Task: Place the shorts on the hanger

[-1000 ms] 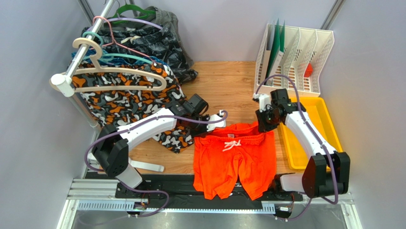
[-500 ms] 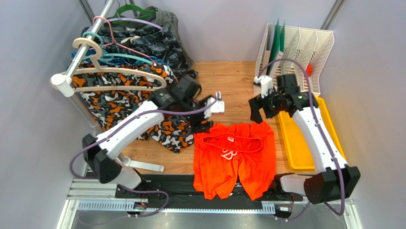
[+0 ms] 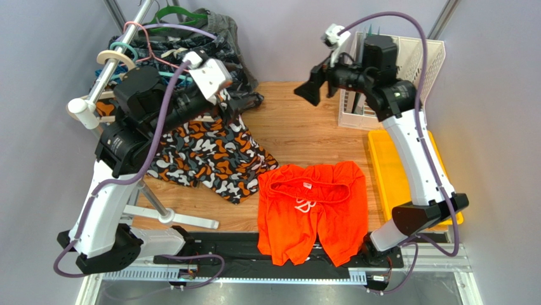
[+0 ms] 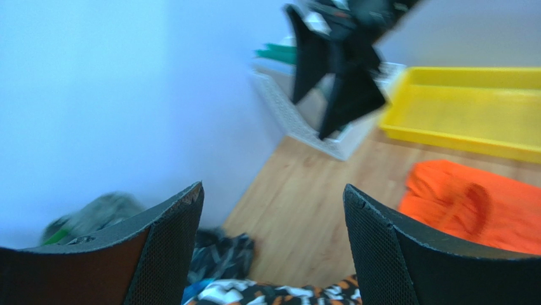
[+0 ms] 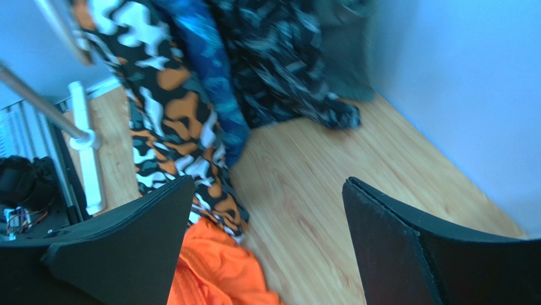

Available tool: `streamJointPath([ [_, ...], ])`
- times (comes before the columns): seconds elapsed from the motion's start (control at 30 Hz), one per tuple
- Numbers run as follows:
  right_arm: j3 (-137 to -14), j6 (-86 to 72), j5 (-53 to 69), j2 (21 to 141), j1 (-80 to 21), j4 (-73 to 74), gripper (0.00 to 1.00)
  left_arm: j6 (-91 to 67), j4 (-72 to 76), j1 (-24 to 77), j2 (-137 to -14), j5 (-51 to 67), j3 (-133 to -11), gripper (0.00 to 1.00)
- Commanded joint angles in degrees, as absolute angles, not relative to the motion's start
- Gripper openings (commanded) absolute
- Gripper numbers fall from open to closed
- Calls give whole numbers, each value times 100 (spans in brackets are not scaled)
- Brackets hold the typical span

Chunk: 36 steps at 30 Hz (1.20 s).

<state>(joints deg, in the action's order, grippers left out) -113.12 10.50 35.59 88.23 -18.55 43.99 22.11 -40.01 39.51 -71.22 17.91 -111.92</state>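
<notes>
We see the bright orange-red fabric shorts [image 3: 314, 213] lying flat on the wooden table [image 3: 305, 121], near its front edge. The left gripper [image 3: 240, 105] and right gripper [image 3: 310, 86] hang high above, both spread wide and holding nothing. The cream wide hanger [image 3: 108, 58] shows its hook and parts of its body on the metal rail [image 3: 134, 18].

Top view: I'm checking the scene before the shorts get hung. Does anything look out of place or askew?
The orange shorts lie flat, with their leg ends hanging over the near edge of the table. The camouflage shorts sprawl from the rack down onto the table. Nothing looks spilled or damaged.
</notes>
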Motion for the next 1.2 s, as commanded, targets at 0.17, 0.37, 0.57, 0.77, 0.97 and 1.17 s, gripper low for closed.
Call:
streamJointPath([
  [0.17,-11435,2072,2787,8912,-4313,2699,81,1723,-2830,3437,-6776,-369,-11636,84],
  [0.37,-10784,3181,1418,9052,-5448,1416,72,2021,-2576,3252,-6707,-623,-12199,85],
  [0.57,-11038,3814,774,9623,-5915,1011,63,1943,-2593,2971,-6583,-572,-12042,86],
  [0.77,-11364,4314,449,10177,-6169,870,52,1863,-2689,2813,-6425,-519,-11514,87],
  [0.97,-11443,4693,18,10485,-6275,730,49,1775,-2724,2672,-6328,-422,-11364,87],
  [1.17,-11671,4878,-606,10757,-6302,536,48,1811,-2698,2646,-6267,-431,-11285,88],
])
